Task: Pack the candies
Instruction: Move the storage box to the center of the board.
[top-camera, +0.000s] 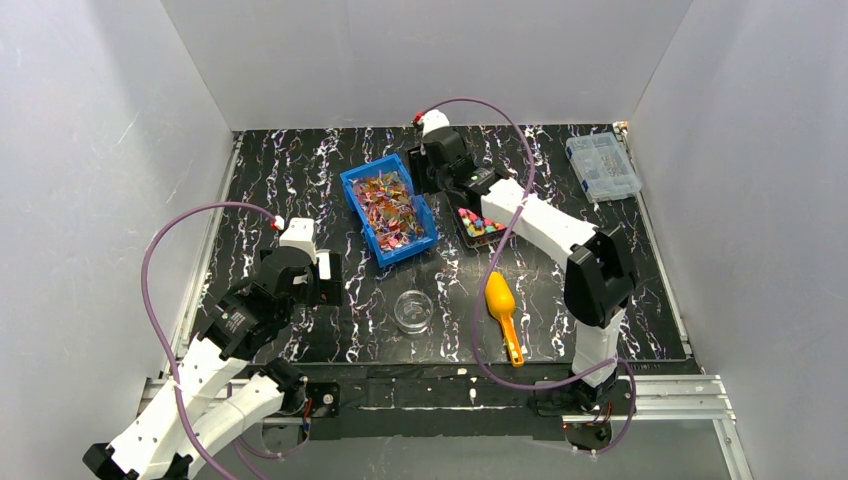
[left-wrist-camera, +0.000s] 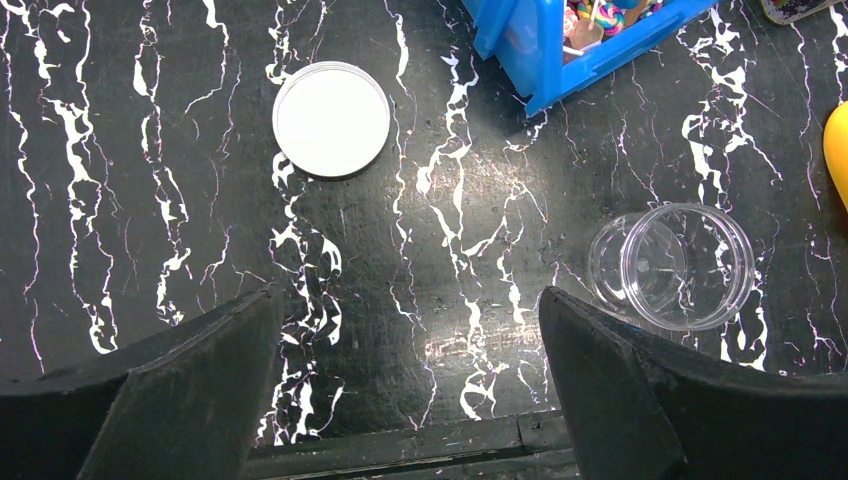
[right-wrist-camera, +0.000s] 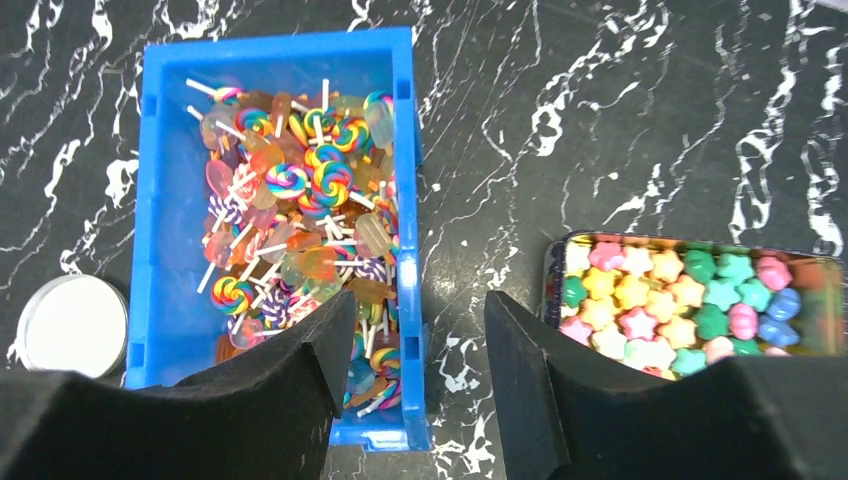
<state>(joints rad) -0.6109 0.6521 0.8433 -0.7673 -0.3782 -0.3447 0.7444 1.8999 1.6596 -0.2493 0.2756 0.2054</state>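
Note:
The candies (right-wrist-camera: 680, 305) are small star-shaped sweets in pink, yellow, green, blue and white, filling a dark tray (right-wrist-camera: 555, 300); they also show in the top view (top-camera: 478, 224). A clear empty jar (top-camera: 413, 311) stands at the front middle, and shows in the left wrist view (left-wrist-camera: 680, 265). Its white lid (left-wrist-camera: 331, 119) lies flat to the left. My right gripper (right-wrist-camera: 420, 300) is open and empty, hovering between the blue bin and the candy tray (top-camera: 437, 180). My left gripper (left-wrist-camera: 410, 292) is open and empty, left of the jar (top-camera: 328, 280).
A blue bin (top-camera: 390, 215) full of swirl lollipops sits left of the tray, its right wall (right-wrist-camera: 405, 200) under my right jaws. An orange scoop (top-camera: 502, 305) lies right of the jar. A clear compartment box (top-camera: 602, 165) sits at the back right. White walls enclose the table.

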